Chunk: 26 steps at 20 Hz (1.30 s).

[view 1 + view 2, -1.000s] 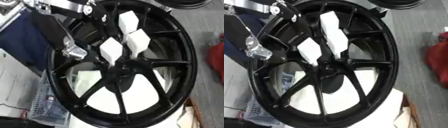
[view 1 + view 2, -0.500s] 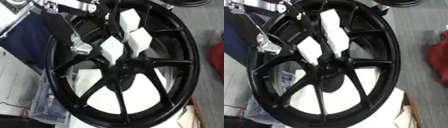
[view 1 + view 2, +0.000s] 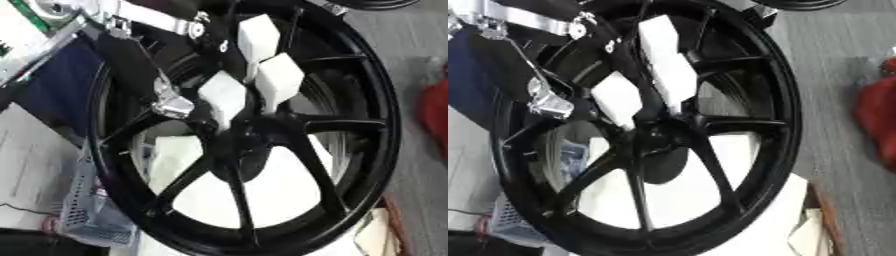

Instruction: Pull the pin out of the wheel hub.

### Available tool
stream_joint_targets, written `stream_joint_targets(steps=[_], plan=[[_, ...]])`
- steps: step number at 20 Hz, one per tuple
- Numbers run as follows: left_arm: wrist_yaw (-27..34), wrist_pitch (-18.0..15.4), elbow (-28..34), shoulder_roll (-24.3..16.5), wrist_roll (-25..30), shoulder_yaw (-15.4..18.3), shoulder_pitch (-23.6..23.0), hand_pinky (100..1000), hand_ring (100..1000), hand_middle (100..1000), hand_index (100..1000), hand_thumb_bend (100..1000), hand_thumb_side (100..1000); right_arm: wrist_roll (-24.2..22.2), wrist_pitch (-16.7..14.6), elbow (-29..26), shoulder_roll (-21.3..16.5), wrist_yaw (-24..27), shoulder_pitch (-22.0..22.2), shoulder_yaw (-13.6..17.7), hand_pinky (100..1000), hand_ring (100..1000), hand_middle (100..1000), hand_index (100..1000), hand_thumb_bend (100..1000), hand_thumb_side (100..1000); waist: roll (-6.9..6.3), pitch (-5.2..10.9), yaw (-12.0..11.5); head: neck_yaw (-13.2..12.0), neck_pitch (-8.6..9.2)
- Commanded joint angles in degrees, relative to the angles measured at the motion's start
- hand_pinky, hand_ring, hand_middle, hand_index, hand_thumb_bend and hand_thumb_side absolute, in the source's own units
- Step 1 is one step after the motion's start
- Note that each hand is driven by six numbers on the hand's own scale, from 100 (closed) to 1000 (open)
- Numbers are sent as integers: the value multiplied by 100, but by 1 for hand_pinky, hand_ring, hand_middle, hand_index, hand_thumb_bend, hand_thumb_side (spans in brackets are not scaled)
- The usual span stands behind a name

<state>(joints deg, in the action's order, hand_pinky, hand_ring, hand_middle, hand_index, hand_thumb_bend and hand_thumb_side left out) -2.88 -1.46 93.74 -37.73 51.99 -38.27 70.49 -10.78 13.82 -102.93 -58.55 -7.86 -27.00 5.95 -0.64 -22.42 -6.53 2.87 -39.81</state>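
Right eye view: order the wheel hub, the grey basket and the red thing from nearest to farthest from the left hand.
From the left hand, upper left over the wheel:
1. Wheel hub, just below and right of it.
2. Grey basket, lower left corner.
3. Red thing, far right edge.

Black wheel (image 3: pixel 350 150) fills the view, spokes meeting at the hub (image 3: pixel 249 137). Left hand (image 3: pixel 188 107) comes in from upper left of the hub — black with silver parts, fingers blurred. Three white blocks (image 3: pixel 278 80) just above the hub. Grey basket (image 3: pixel 83 215) lower left of it.
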Motion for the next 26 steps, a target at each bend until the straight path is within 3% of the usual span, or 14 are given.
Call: stream_joint_targets(steps=[1, 10, 14, 17, 21, 26], plan=[[-36, -75, -42, -4, -2, 7, 86, 842, 797, 823, 898, 273, 502, 27, -12, -15, -113, 33, -77, 40, 854, 732, 703, 786, 100, 499, 16, 100, 32, -42, 80], [-211, -305, -205, 88, -2, -27, 51, 831, 785, 788, 889, 233, 461, 36, -9, -11, -82, 53, -72, 36, 854, 732, 703, 786, 100, 500, 42, 88, 93, -108, 103], [-249, -361, -259, 112, -2, -62, 31, 809, 760, 746, 880, 173, 425, 50, -9, -1, -68, 60, -65, 35, 854, 731, 703, 786, 100, 503, 48, 86, 105, -113, 107], [-217, -361, -275, 138, -2, -75, 44, 788, 702, 660, 838, 100, 386, 68, -7, 28, -56, 76, -63, 36, 854, 731, 703, 786, 100, 507, 51, 90, 101, -111, 106], [-214, -339, -270, 139, -2, -98, 46, 762, 631, 584, 801, 100, 297, 94, -21, 35, -44, 101, -63, 30, 854, 731, 703, 786, 100, 508, 52, 90, 99, -117, 119], [-170, -297, -286, 168, -2, 51, 44, 738, 546, 441, 635, 100, 336, 108, -10, 42, -37, 97, -49, 29, 854, 731, 703, 786, 100, 510, 62, 96, 101, -112, 106]])
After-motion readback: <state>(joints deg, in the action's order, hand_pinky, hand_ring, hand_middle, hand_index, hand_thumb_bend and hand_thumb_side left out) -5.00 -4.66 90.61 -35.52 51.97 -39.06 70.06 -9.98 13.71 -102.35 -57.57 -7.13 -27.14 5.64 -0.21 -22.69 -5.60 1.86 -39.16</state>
